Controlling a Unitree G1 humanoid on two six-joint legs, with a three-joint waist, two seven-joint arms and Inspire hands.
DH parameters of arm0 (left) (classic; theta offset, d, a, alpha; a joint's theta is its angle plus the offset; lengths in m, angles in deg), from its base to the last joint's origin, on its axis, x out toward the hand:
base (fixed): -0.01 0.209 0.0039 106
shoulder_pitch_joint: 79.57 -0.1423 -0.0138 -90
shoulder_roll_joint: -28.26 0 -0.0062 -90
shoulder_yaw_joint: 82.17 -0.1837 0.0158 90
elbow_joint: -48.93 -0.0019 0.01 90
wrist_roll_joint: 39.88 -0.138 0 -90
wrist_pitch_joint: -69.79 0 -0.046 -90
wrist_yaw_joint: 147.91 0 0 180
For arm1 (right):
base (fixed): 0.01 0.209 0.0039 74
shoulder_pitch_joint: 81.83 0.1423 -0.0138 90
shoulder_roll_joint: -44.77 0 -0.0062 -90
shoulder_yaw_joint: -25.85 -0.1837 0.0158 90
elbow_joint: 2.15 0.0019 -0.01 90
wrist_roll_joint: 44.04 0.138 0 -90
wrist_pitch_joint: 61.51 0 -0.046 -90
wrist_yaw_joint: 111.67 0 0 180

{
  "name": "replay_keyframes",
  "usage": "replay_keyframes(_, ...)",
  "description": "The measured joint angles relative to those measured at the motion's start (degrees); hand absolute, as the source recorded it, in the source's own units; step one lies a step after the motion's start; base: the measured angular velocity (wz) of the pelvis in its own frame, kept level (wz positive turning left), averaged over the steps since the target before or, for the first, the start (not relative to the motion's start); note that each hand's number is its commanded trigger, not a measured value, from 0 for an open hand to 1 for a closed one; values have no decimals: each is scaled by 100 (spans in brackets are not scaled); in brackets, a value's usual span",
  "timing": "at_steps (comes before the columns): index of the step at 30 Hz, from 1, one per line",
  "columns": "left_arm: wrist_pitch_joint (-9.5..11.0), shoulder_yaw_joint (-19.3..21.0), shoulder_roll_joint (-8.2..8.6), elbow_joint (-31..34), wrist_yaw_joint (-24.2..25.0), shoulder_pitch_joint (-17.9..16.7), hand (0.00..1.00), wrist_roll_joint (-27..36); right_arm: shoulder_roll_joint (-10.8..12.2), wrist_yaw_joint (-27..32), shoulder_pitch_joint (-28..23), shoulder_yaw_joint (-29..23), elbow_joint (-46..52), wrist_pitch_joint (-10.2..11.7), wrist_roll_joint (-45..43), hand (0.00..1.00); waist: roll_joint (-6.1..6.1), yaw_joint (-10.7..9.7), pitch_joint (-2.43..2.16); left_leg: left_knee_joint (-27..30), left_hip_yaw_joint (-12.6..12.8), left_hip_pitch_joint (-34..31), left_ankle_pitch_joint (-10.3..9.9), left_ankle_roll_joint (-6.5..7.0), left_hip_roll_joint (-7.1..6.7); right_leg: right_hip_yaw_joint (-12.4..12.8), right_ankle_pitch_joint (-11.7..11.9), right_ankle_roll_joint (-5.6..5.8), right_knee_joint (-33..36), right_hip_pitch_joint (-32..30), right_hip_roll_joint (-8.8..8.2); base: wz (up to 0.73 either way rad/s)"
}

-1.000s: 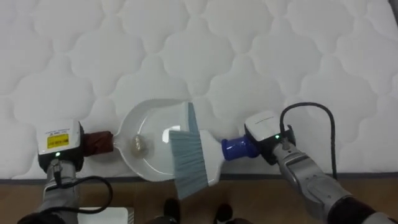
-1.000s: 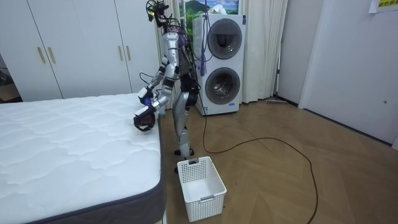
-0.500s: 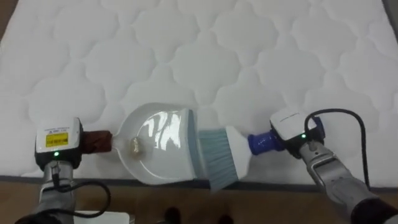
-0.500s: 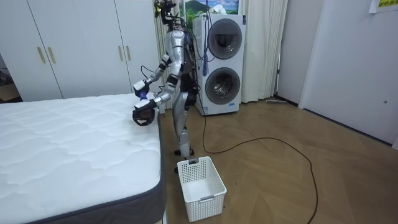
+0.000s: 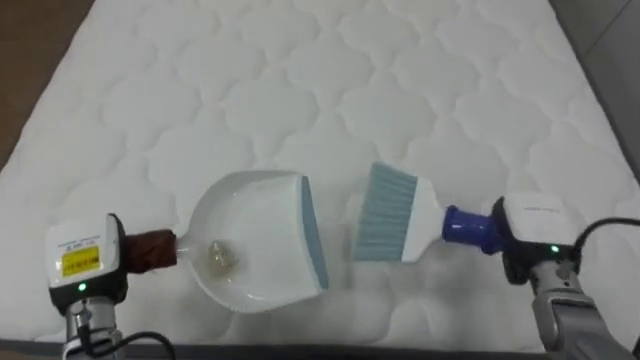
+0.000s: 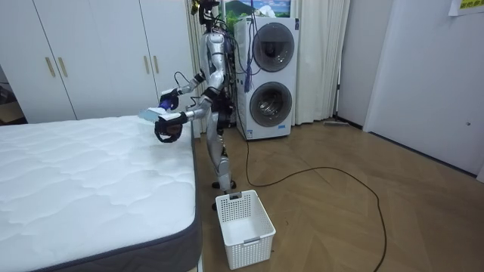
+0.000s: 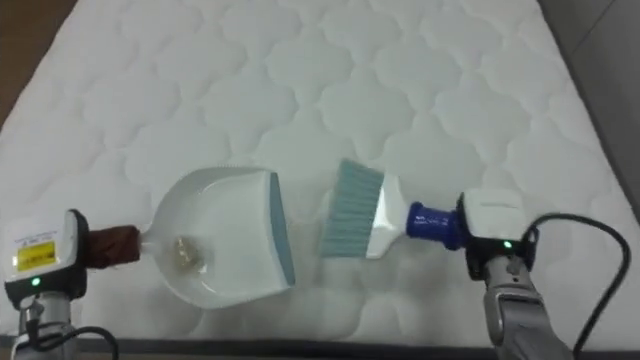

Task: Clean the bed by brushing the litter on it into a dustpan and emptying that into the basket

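Since half a second ago, we see the brush (image 5: 400,215) has drawn off toward 3 o'clock. Its bristles lay across the dustpan's (image 5: 255,215) lip then, and now a strip of bare quilting shows between the two. In the room view both arms have lifted and reached farther out over the bed (image 6: 83,181).

We find the left hand (image 5: 85,265) at 8 o'clock in the eye views, closed about the dustpan's brown handle. The pan's mouth, edged in grey-blue, faces 3 o'clock. A small crumpled wad (image 5: 222,257) lies inside the pan, toward its 9 o'clock end, near the handle.

At 4 o'clock the right hand (image 5: 530,245) grips the brush by its blue handle, with the bristles turned to 9 o'clock, toward the pan's lip but apart from it. Both tools sit over the white quilted mattress (image 5: 300,90), close to its 6 o'clock edge; we cannot tell whether either touches the cover.

In the room view the robot stands upright at the bed's corner, facing the bed. A stacked washer and dryer (image 6: 266,75) stand behind it, white wardrobe doors (image 6: 91,57) are at the room view's left, and a white basket (image 6: 243,227) sits on the wooden floor by the bed's side.
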Motion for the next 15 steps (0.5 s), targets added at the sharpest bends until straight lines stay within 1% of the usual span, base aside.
replay_keyframes(1, 2, 43, 43, 30, 0, -50, 100, 29, 67, -1, -50, -75, 53, -4, 189, 0, 12, -8, -7, -44, 7, 78, -1, -5, -1, 41, 3, 5, -38, 73, 9, -8)
replay_keyframes(2, 5, 141, 157, 56, 1, -122, 100, 50, 186, 3, -152, -191, 149, -5, 521, 0, 45, -10, -1, -80, 18, 248, -20, -29, 4, 146, 3, 11, -83, 219, 54, -13)
replay_keyframes(3, 7, 230, 227, 70, 1, -175, 100, 48, 268, -3, -159, -197, 152, -9, 785, 0, 67, -14, 1, -85, 26, 362, -49, -54, 16, 271, 4, 13, -134, 330, 93, -15)
replay_keyframes(4, 11, 258, 248, 75, 0, -186, 100, 48, 290, -5, -160, -196, 156, -4, 889, 0, 79, -23, 1, -86, 28, 396, -69, -66, 27, 292, 4, 13, -156, 366, 109, -10)
replay_keyframes(5, 8, 306, 276, 114, 0, -208, 100, 50, 298, -17, -161, -195, 202, -6, 1182, 0, 97, -34, 4, -88, 27, 434, -77, -78, 44, 322, 4, 12, -159, 404, 135, -12)
replay_keyframes(6, 14, 365, 292, 215, -13, -297, 100, 49, 296, -26, -161, -209, 273, -22, 1483, 0, 116, -25, 0, -99, 60, 485, -90, -99, 62, 439, 3, 11, -160, 429, 172, -15)
replay_keyframes(7, 17, 411, 304, 273, -21, -366, 100, 49, 296, -32, -160, -215, 335, -57, 1628, 0, 132, -16, -10, -98, 101, 506, -100, -111, 80, 506, 4, 11, -159, 432, 193, -26)
replay_keyframes(8, -2, 439, 319, 383, -46, -477, 100, 75, 297, -31, -152, -239, 459, -97, 1968, 0, 161, -6, -17, -91, 141, 532, -114, -130, 106, 581, 6, 7, -162, 440, 224, -23)
replay_keyframes(9, 0, 444, 357, 394, -57, -510, 100, 160, 301, -33, -124, -251, 501, -120, 2316, 0, 188, -5, -10, -91, 161, 576, -119, -141, 129, 609, 11, -2, -162, 474, 247, -16)
replay_keyframes(10, 2, 469, 389, 395, -55, -525, 100, 157, 314, -40, -123, -276, 511, -124, 2441, 0, 201, -8, -4, -90, 162, 608, -123, -148, 138, 616, 10, -2, -162, 507, 257, -6)
replay_keyframes(11, 21, 602, 470, 451, -52, -590, 100, 142, 401, -75, -123, -426, 521, -127, 2658, 0, 216, -9, -6, -86, 164, 654, -130, -161, 149, 626, 0, -20, -162, 551, 270, 0)
replay_keyframes(12, 26, 669, 503, 475, -52, -618, 100, 132, 446, -84, -126, -507, 539, -132, 2739, 0, 221, -14, -4, -79, 162, 664, -134, -167, 152, 627, -11, -37, -162, 568, 273, 0)
replay_keyframes(14, 16, 828, 520, 609, 1, -701, 100, 106, 497, -140, -126, -682, 680, -141, 2971, 0, 250, -40, 9, -17, 129, 612, -149, -192, 141, 601, -44, -84, -169, 601, 289, 10)
replay_keyframes(15, 0, 874, 518, 714, 33, -726, 100, 102, 513, -142, -126, -785, 719, -139, 3041, 0, 257, -53, 3, 58, 75, 563, -161, -207, 142, 579, -68, -100, -174, 607, 301, 19)
